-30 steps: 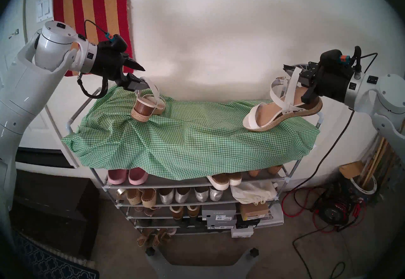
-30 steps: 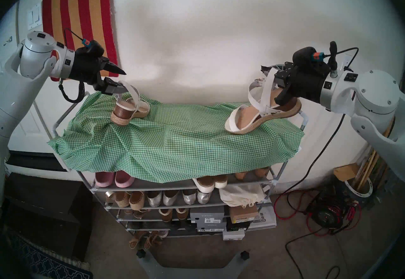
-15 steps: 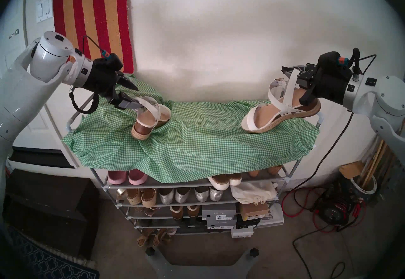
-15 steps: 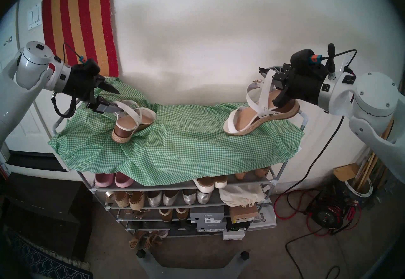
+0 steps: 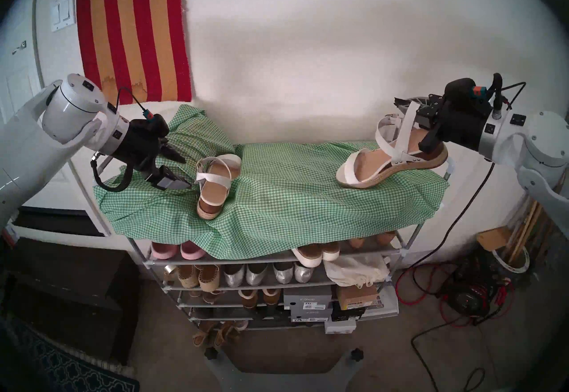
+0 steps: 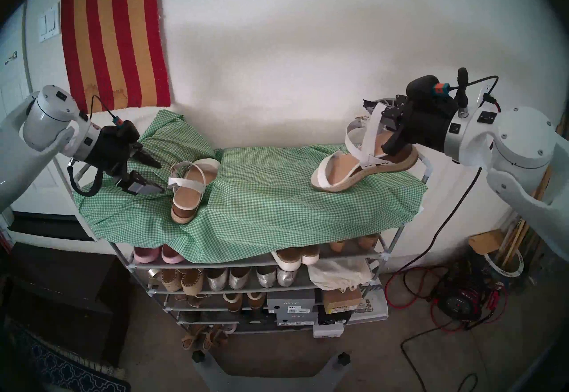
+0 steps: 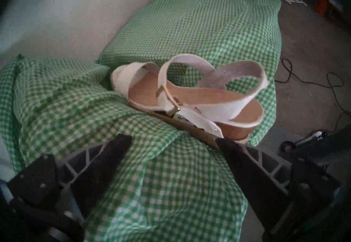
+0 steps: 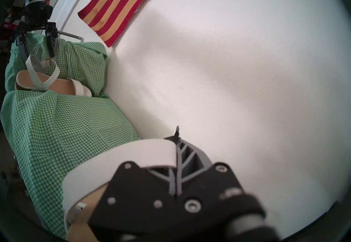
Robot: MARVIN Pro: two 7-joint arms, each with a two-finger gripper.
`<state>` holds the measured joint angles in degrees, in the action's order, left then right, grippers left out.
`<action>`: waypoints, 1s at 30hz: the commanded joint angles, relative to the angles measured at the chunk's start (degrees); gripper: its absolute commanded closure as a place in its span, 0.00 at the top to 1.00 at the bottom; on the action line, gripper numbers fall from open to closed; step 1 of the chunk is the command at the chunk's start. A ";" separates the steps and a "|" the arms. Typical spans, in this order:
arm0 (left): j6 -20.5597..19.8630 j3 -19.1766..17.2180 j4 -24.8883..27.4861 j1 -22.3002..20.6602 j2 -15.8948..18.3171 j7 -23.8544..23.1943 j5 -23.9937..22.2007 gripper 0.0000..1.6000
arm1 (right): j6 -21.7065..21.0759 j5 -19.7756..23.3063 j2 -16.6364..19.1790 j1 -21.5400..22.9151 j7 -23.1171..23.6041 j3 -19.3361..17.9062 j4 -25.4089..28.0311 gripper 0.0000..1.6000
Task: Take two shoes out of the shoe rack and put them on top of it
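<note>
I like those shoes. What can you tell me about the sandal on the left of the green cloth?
The left sandal is a wedge with white straps, a gold buckle, tan insole, brown heel and jute-wrapped sole. It rests on the rumpled green gingham cloth on top of the rack, heel toward the front edge, tilted slightly. The left hand hangs open beside it, one fingertip close to its strap; contact is unclear.

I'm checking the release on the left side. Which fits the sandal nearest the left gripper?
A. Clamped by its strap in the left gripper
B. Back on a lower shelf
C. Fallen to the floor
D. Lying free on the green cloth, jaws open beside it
D: the sandal lies on the cloth, with the left gripper open beside it and nothing between its jaws.
</note>
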<state>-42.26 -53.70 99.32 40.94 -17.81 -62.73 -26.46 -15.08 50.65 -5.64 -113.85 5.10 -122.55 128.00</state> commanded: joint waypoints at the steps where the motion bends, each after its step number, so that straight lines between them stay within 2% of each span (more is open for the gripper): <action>1: 0.56 -0.74 1.44 -0.73 3.84 -4.36 -1.59 1.00 | 0.72 0.22 -0.09 1.33 -0.35 0.62 0.19 0.00; 7: 1.00 -1.15 3.51 -0.82 7.28 -5.72 -3.21 1.00 | 0.95 0.24 -0.09 1.94 -0.55 1.41 0.13 0.00; 13: 1.09 -1.81 3.84 -1.04 8.60 -6.20 -4.33 1.00 | 1.14 0.29 -0.09 2.37 -0.69 2.17 0.07 0.00; 21: 1.35 -5.46 2.66 -3.94 9.88 -5.59 -6.07 1.00 | 1.37 0.35 -0.09 3.12 -0.89 3.17 0.21 0.00; 23: 1.37 -7.44 1.79 -5.42 10.24 -5.22 -7.52 1.00 | 1.46 0.37 -0.09 3.50 -0.94 3.58 0.32 0.00; 30: 1.90 -10.06 -0.87 -6.58 10.83 -4.62 -10.78 1.00 | 1.75 0.60 -0.09 4.47 -1.09 4.33 0.75 0.00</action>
<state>-40.53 -60.85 100.75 36.74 -8.23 -64.50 -33.76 -13.93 50.93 -5.64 -110.89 4.17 -118.35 128.34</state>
